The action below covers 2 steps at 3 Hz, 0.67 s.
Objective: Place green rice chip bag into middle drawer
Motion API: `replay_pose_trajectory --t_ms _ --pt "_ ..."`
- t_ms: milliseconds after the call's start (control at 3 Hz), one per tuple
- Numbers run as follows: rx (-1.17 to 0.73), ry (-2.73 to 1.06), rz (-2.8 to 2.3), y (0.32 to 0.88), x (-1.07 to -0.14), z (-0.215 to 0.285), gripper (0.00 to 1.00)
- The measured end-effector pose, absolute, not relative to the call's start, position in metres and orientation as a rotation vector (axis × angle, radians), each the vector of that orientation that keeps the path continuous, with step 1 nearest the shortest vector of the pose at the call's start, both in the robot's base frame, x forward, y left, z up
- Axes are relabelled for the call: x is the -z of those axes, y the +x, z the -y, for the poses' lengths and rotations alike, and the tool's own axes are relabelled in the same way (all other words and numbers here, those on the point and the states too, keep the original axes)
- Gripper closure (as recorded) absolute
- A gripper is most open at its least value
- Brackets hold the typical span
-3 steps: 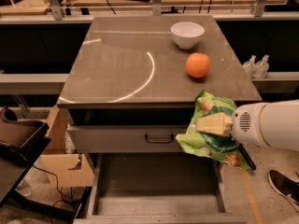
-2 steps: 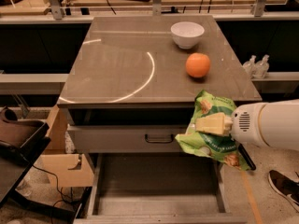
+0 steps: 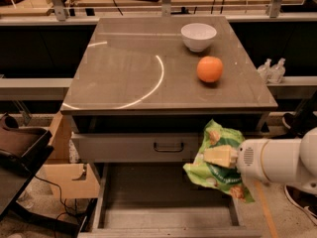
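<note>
Above the open middle drawer (image 3: 158, 198), the claw (image 3: 218, 157) grips the crinkly green rice chip bag (image 3: 216, 176).

The grey tabletop (image 3: 124, 78) carries two things, both on its right half. A white bowl (image 3: 198, 36) stands upright at the far right, and an orange fruit (image 3: 210, 69) sits nearer, apart from the bowl. A pale curved line crosses the left half. The pincer (image 3: 218, 156) hangs below the tabletop's near right corner, clamped on the green rice chip bag (image 3: 218, 177).
</note>
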State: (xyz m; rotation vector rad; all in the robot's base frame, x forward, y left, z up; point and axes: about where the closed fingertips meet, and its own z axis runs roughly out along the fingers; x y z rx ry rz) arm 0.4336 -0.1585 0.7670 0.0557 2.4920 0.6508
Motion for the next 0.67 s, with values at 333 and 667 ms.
replay_pose_trajectory --t_ms 333,667 --pt "-0.642 0.091 -2.554 0.418 -0.703 0.153 1.0" --pt "-0.547 0.11 -2.617 0.412 -0.648 0.159 1.0"
